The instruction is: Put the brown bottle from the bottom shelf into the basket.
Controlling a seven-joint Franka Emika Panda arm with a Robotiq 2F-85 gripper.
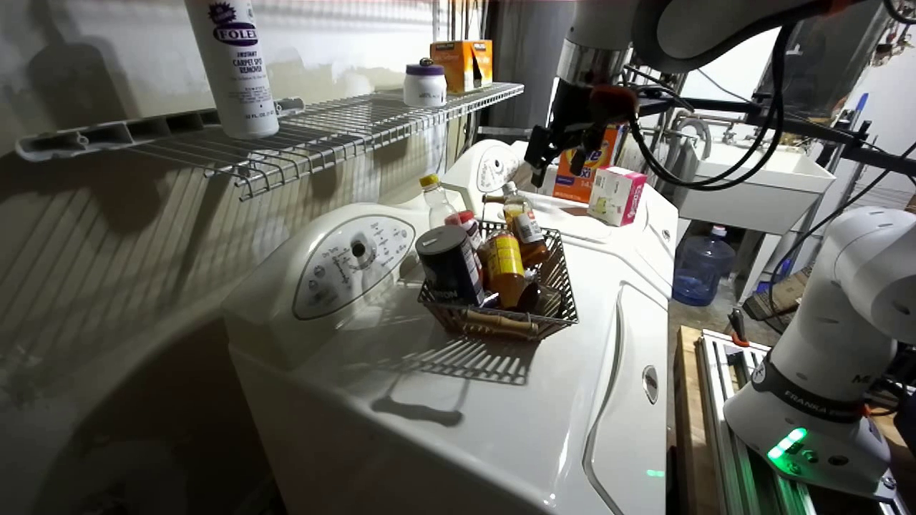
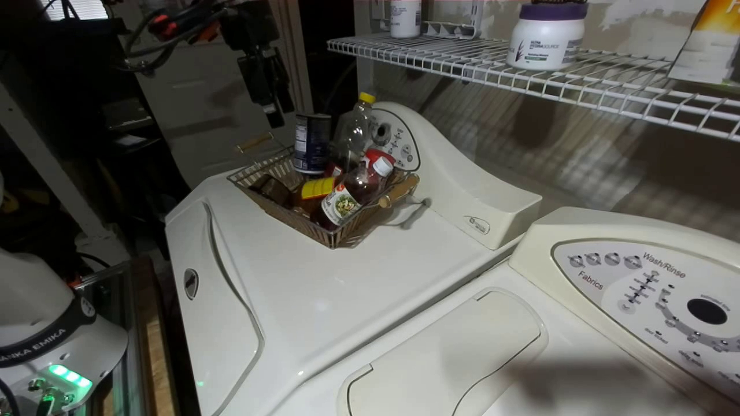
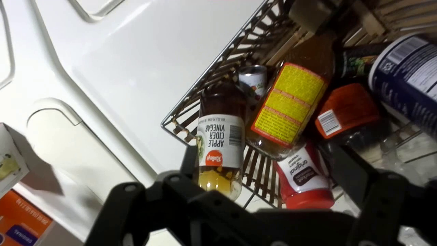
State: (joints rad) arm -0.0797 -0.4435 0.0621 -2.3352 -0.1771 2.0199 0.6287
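Observation:
The brown bottle [image 1: 528, 227], amber with a white cap and pale label, leans inside the basket [image 1: 447, 315] among several other containers. It also shows in an exterior view [image 2: 346, 203] and in the wrist view [image 3: 221, 140], label readable as apple cider vinegar. The basket rim shows in an exterior view [image 2: 286, 222] and the wrist view [image 3: 218, 63]. My gripper [image 3: 271, 167] is open and empty above the basket, fingers wide apart, apart from the bottles. It also shows in both exterior views [image 1: 556, 170] [image 2: 280, 115]. The white wire shelf [image 1: 361, 146] is above the machines.
On the shelf stand a white bottle with purple label [image 1: 240, 79], a purple-lidded jar [image 1: 425, 87] and an orange carton [image 1: 458, 64]. An orange detergent box [image 1: 576, 175] and a pink-white box [image 1: 614, 197] stand on the far machine. A dark canister [image 1: 449, 266] rises above the basket.

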